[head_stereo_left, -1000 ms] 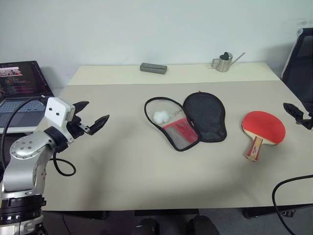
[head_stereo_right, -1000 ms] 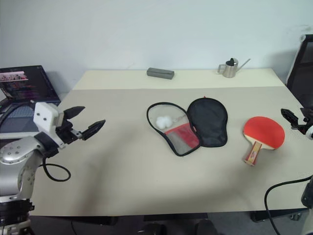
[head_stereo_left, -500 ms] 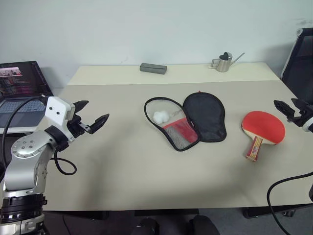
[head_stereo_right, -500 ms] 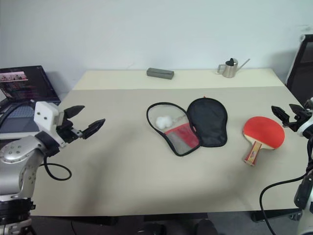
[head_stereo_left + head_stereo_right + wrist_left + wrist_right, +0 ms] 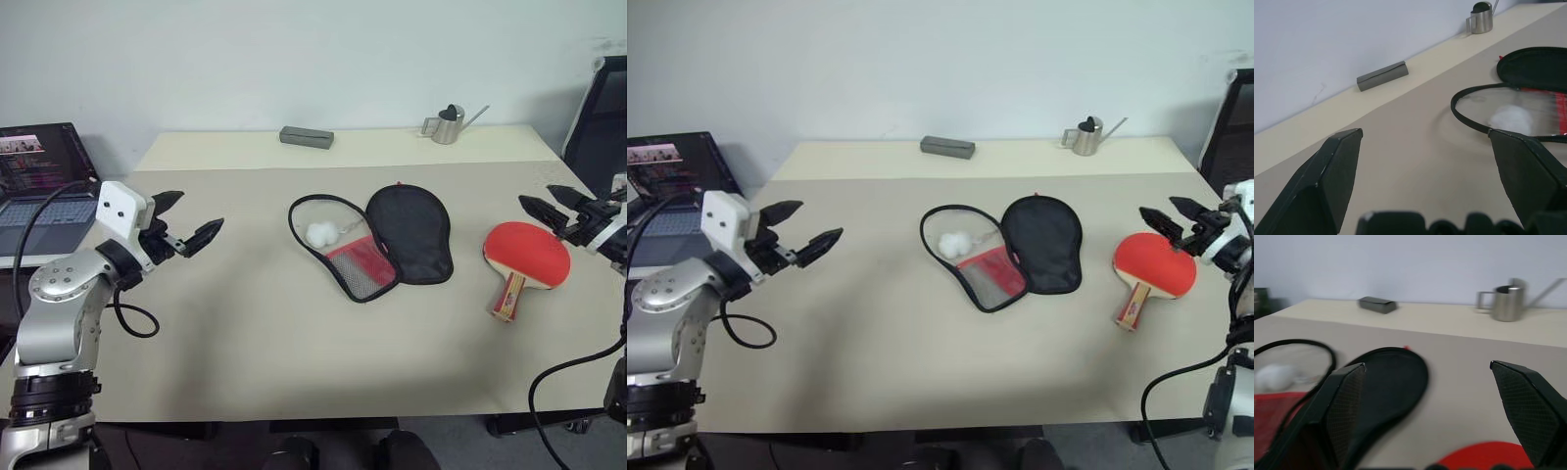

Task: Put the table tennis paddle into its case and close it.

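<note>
Right gripper (image 5: pixel 1169 214) with fingers wide apart, holding nothing, just above the round red rubber paddle with a tan wooden handle (image 5: pixel 1153 270). Paddle flat on the beige table (image 5: pixel 892 333), beside the unzipped black mesh case with a red panel (image 5: pixel 1004 250). Left gripper (image 5: pixel 801 227) spread too, well apart. Nothing packed or zipped yet.
</note>
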You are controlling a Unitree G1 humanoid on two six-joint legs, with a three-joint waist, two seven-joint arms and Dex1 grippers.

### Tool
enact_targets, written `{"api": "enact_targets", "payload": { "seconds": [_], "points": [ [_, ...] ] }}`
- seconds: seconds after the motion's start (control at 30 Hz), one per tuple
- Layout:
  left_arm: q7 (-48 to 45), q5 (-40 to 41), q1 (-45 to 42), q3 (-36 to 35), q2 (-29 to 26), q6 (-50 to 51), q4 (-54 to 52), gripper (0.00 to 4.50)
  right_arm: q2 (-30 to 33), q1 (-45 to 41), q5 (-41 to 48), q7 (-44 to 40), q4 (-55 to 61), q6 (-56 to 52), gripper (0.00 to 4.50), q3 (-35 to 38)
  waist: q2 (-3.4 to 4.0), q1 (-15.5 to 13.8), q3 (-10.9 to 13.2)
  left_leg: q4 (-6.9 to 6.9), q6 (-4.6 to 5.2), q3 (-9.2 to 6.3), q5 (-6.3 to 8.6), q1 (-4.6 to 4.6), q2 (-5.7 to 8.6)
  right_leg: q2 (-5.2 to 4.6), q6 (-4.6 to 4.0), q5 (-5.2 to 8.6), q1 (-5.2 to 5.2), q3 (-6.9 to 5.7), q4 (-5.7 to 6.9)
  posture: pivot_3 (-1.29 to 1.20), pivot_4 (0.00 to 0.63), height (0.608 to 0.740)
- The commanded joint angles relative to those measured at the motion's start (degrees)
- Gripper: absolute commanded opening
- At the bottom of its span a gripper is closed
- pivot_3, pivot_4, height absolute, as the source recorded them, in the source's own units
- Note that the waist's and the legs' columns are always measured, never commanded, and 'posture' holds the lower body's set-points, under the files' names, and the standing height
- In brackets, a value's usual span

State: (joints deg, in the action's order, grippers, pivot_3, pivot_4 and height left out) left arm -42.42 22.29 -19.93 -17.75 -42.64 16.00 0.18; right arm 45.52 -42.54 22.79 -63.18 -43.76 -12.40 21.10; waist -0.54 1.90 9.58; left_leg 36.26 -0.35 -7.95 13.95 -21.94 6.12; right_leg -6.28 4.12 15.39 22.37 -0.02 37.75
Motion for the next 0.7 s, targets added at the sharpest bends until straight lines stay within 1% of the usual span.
{"api": "enact_targets", "payload": {
  "seconds": [0.03, 0.2, 0.37, 0.63, 0.7],
  "points": [
    [-0.36, 0.88, -0.76, -1.63, -0.38, -1.04, 0.01, 4.5, -0.75, 0.76, 2.14, -1.0, 7.12, -2.67, 4.47, -0.76, 0.0, -0.01, 0.0, 0.0, 0.0, 0.0, 0.0, 0.0, 0.0, 0.0, 0.0, 0.0, 0.0, 0.0, 0.0, 0.0, 0.15, 0.74],
    [-0.67, 2.31, -1.07, -3.02, -0.48, -0.37, 1.26, 4.5, -3.92, 1.36, 1.84, 0.5, 12.37, -5.39, 4.47, -3.76, 0.0, 0.0, 0.0, 0.01, -0.01, 0.0, 0.0, 0.02, -0.01, 0.01, 0.0, 0.0, 0.01, 0.03, 0.03, 0.0, 0.15, 0.74],
    [-1.11, 2.68, -0.75, -3.19, -0.87, -0.64, 1.86, 4.5, -6.46, 1.35, 0.69, 3.38, 14.3, -6.39, 4.47, -6.08, 0.0, -0.08, 0.0, 0.01, -0.01, -0.01, 0.0, 0.01, 0.0, 0.01, 0.01, -0.01, 0.03, 0.03, 0.02, 0.0, 0.15, 0.74],
    [-1.41, 2.34, -1.1, -1.85, 0.02, -1.11, 2.37, 4.5, -11.31, 0.06, -4.07, 13.54, 11.47, -5.92, 4.47, -9.45, -0.01, -0.03, 0.0, 0.01, -0.05, 0.04, -0.01, 0.02, -0.01, 0.03, 0.0, -0.01, 0.1, 0.15, 0.09, 0.0, 0.15, 0.74],
    [-1.81, 2.15, -1.31, -1.32, 0.01, -1.33, 2.48, 4.5, -12.37, -0.02, -4.19, 15.04, 11.78, -8.35, 4.47, -10.1, -0.01, -0.07, 0.0, 0.01, -0.14, 0.11, -0.07, -0.03, 0.0, 0.03, 0.0, -0.01, 0.22, 0.24, 0.13, 0.0, 0.15, 0.74]
  ]
}}
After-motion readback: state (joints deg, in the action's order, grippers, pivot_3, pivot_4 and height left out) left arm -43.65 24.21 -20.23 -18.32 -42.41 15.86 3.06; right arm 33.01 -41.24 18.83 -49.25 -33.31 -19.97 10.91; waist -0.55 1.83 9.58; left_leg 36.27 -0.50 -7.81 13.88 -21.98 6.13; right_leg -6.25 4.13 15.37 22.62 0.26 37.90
